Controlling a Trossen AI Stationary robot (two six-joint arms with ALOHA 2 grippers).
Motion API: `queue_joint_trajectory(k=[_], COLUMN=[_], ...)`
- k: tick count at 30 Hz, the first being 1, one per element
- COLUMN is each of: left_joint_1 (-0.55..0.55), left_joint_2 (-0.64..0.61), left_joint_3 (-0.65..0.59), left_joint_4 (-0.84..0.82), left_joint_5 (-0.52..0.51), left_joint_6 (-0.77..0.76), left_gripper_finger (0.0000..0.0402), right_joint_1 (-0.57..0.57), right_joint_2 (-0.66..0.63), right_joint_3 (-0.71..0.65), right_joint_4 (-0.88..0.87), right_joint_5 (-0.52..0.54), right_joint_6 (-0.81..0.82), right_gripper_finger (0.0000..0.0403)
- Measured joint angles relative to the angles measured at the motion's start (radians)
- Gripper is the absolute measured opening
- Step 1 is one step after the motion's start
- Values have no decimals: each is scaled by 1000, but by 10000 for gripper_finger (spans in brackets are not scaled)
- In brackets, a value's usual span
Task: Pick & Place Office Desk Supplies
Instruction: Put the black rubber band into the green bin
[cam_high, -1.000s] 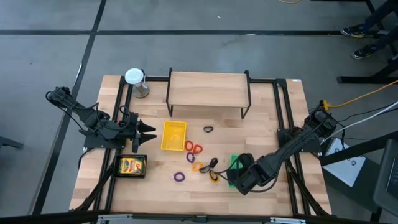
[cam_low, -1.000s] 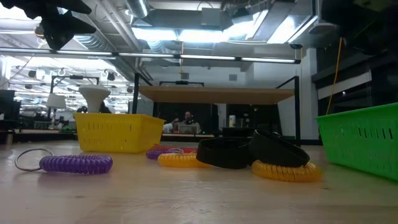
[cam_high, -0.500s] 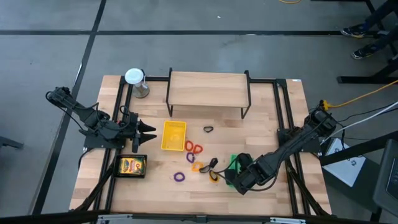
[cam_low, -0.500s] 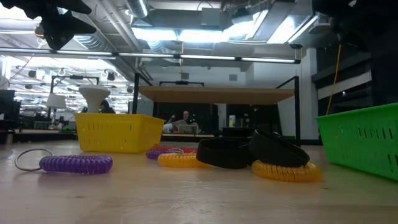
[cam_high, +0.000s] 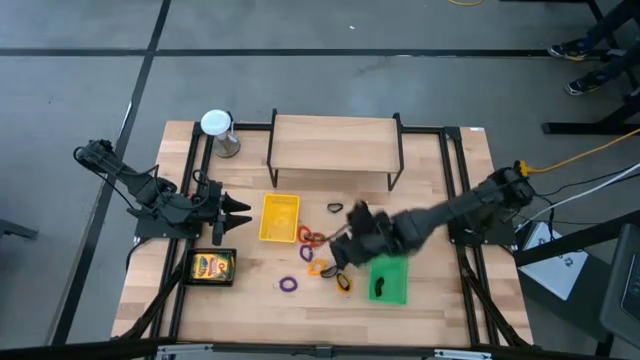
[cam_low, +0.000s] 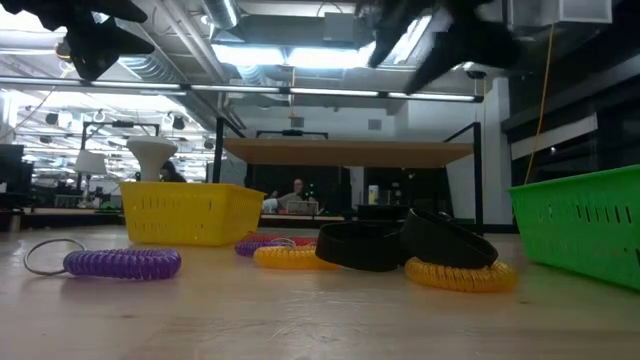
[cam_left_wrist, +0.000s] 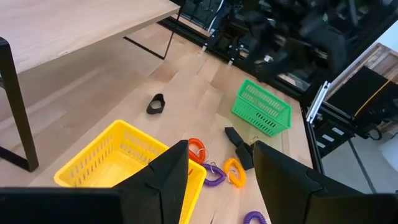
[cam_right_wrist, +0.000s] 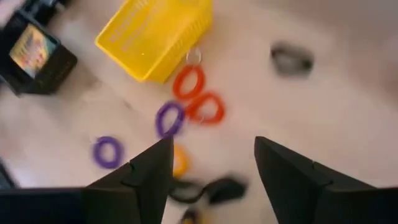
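Hovering over the table's middle, right gripper (cam_high: 352, 228) has its fingers spread wide and empty; green tray (cam_high: 388, 280) with a black clip (cam_high: 378, 288) inside sits just behind it, yellow tray (cam_high: 279, 217) ahead. Orange rings (cam_right_wrist: 199, 94), two purple rings (cam_right_wrist: 170, 118) and another black clip (cam_right_wrist: 291, 60) lie below and in front of its fingertips. Left gripper (cam_high: 240, 213) waits beside the yellow tray, fingers parted, empty, crayon box (cam_high: 212, 266) in a black tray (cam_high: 189, 270) near it.

Right tool (cam_high: 345, 240) — off green tray (cam_high: 392, 283) (open)
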Motion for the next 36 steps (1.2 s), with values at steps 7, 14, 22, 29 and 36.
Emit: queue_joint_trajectory(k=[7, 14, 22, 29, 36], left_joint_1=[0, 0, 0, 0, 0], left_joint_2=[0, 0, 0, 0, 0], left_joint_3=[0, 0, 0, 0, 0], left_joint_4=[-1, -38, -53, -53, -53], left_joint_5=[0, -3, -25, -37, -38], left_joint_6=[0, -8, -27, -30, -31], left_gripper_finger=[175, 175, 175, 175, 175], right_joint_1=[-187, -279, -310, -320, -332], right_joint_2=[6, 69, 182, 269, 337], right_joint_3=[12, 13, 12, 17, 84], right_joint_4=[-2, 5, 10, 68, 67], right_joint_5=[-126, -273, -271, -299, -295], right_joint_6=[-530, -903, -1022, -1024, -1043], right_gripper_finger=[217, 217, 216, 216, 216])
